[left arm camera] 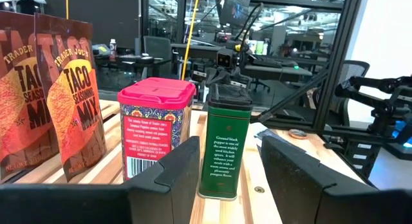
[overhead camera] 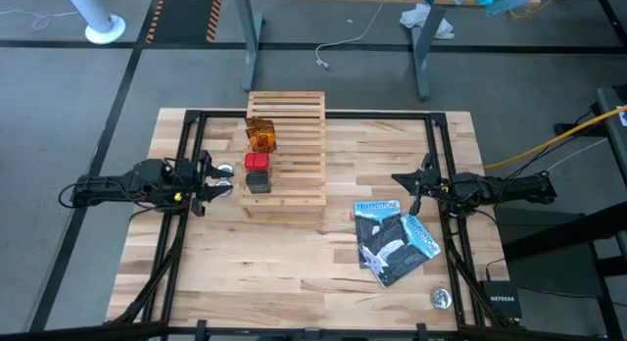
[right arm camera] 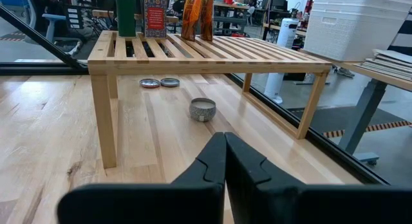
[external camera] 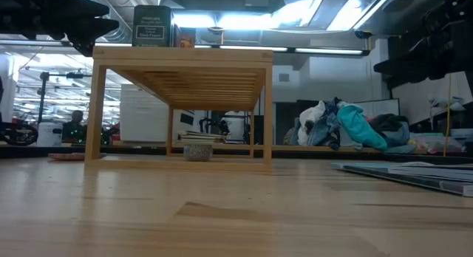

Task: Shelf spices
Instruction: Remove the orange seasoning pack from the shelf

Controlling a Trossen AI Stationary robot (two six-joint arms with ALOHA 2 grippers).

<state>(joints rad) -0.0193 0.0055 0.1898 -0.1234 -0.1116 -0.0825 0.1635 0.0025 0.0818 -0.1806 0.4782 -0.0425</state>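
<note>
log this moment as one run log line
left pincer: open, facing dark green tin on shelf | right pincer: shut, idle

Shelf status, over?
Left hand open, green tin standing free ahead of its fingers. Right hand shut, parked right. Shelf holds tin, red box, taco packets. Nothing blocking.

table: pale butcher-block wood [overhead camera: 294, 263] | two blue-and-black booklets [overhead camera: 392, 240] overlapping, right side | round silver tin [overhead camera: 442, 298] near front-right corner
</note>
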